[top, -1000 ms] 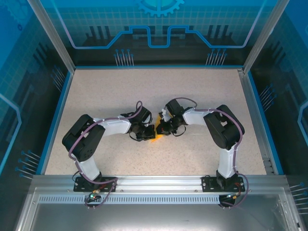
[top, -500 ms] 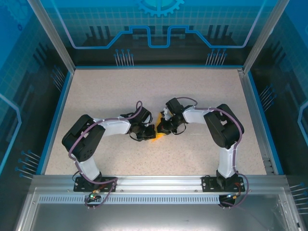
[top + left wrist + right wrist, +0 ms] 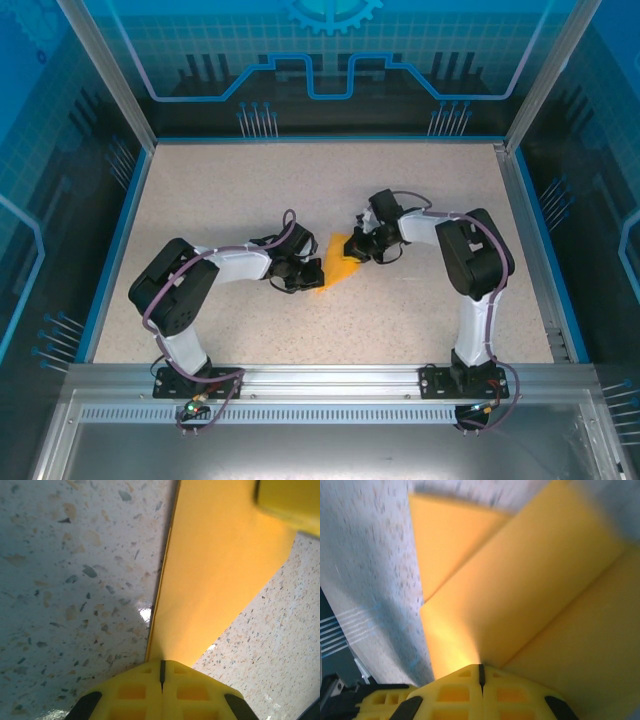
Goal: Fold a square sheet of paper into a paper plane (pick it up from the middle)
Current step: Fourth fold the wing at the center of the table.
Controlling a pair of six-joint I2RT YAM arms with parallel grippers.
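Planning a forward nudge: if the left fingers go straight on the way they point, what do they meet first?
The paper: the left fingers are shut on it and it runs straight ahead. Beyond it, the yellow blur is likely the right fingers, though depth is unclear.

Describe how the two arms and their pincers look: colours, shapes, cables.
The left arm and right arm share bulky black joint housings joined by white links, with a purple cable looping along each. The left pincer and right pincer have bright yellow fingers moulded with square recesses, with black parts behind.
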